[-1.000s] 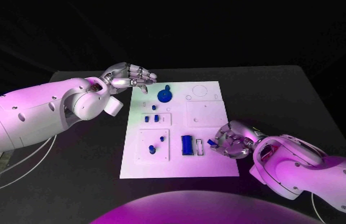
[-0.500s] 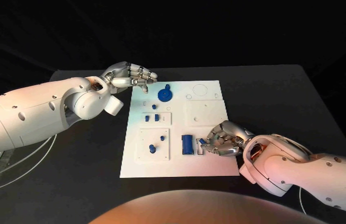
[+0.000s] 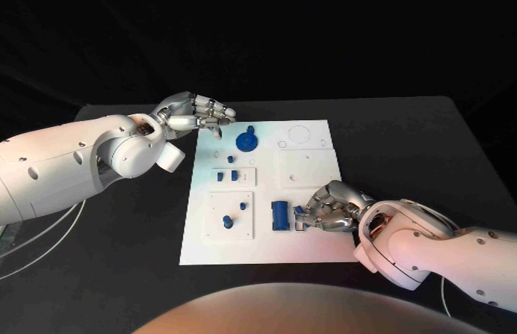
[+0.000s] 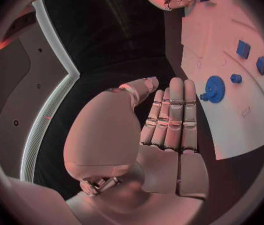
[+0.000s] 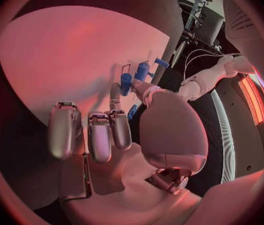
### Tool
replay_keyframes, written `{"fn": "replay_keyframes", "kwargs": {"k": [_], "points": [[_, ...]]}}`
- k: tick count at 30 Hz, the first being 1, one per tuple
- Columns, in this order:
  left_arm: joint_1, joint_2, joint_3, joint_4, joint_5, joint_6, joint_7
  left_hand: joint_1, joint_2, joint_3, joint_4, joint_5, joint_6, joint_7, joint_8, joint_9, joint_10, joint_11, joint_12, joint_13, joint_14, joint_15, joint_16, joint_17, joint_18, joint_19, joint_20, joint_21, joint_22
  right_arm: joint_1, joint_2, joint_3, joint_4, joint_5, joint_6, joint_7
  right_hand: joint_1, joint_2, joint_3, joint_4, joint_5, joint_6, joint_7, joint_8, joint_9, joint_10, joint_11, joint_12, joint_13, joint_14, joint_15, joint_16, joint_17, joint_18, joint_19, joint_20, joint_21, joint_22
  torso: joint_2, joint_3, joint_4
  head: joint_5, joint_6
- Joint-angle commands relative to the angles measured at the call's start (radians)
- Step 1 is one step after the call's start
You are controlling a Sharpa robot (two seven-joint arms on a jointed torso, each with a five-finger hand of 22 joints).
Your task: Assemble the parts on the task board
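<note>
Right fingers (image 5: 121,127): curled over the near right part of the task board, with a small blue part (image 5: 132,111) pinched between thumb and a fingertip in the right wrist view.
Right hand (image 3: 332,208): well above the board, to the right of the tall blue block (image 3: 279,215) that stands in the near recess.
Left fingers (image 4: 171,116): stretched out straight and pressed side by side, thumb alongside, nothing between them.
Left hand (image 3: 197,115): hangs at the board's far left corner, over the black table (image 3: 119,237), apart from every part.
Task board (image 3: 323,249): white plate in the middle of the table, long side running away from the robot.
Blue gear (image 3: 246,140): on the far part of the board, near the left hand's fingertips but not touching them.
Other blue parts: two small pieces (image 3: 226,176) in a recessed panel mid-left; two more (image 3: 229,220) in the near left panel.
</note>
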State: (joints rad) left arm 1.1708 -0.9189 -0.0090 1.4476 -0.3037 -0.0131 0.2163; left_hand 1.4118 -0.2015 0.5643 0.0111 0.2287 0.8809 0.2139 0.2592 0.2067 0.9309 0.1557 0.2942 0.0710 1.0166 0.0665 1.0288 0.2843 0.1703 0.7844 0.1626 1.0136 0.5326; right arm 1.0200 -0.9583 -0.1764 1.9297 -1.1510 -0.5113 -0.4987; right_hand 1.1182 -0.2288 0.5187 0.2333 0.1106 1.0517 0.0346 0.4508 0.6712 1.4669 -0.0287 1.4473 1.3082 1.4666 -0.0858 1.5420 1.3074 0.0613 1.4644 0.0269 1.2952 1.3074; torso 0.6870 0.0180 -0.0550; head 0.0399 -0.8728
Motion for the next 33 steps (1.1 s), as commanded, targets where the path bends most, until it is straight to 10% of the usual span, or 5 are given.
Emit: {"fn": "replay_keyframes", "kwargs": {"k": [1,33], "points": [[0.0,0.001,0.001,0.003,0.006,0.014,0.003,0.001,0.012,0.0,-0.006,0.003,-0.004,0.001,0.003,0.001,-0.005,-0.001,0.005,0.001,-0.004,0.005,-0.002,0.0,0.014,-0.005,0.004,-0.004,-0.001,-0.003,0.006,0.0,-0.005,-0.005,0.026,-0.006,-0.011,0.003,-0.01,0.002,-0.005,0.008,0.002,-0.003,0.001,0.063,-0.006,0.003,0.185,0.085,-0.006,-0.002,0.158,-0.01,0.021,-0.007,0.003,0.195,0.0,-0.0003,-0.0002,0.0,0.0],[0.0,0.0,0.001,0.003,0.006,0.014,0.003,-0.004,0.014,0.0,-0.004,0.003,-0.004,0.002,0.003,0.001,-0.006,-0.001,0.007,0.001,-0.005,0.006,-0.002,0.0,0.014,-0.005,0.004,-0.004,-0.001,-0.01,0.015,0.0,-0.011,-0.036,0.024,0.007,-0.078,0.003,-0.182,0.059,-0.004,0.018,-0.002,-0.01,0.005,0.065,-0.009,0.006,0.188,0.085,-0.009,-0.002,0.159,-0.01,0.021,-0.01,0.002,0.195,-0.001,-0.0005,-0.0018,0.003,0.0]]}}
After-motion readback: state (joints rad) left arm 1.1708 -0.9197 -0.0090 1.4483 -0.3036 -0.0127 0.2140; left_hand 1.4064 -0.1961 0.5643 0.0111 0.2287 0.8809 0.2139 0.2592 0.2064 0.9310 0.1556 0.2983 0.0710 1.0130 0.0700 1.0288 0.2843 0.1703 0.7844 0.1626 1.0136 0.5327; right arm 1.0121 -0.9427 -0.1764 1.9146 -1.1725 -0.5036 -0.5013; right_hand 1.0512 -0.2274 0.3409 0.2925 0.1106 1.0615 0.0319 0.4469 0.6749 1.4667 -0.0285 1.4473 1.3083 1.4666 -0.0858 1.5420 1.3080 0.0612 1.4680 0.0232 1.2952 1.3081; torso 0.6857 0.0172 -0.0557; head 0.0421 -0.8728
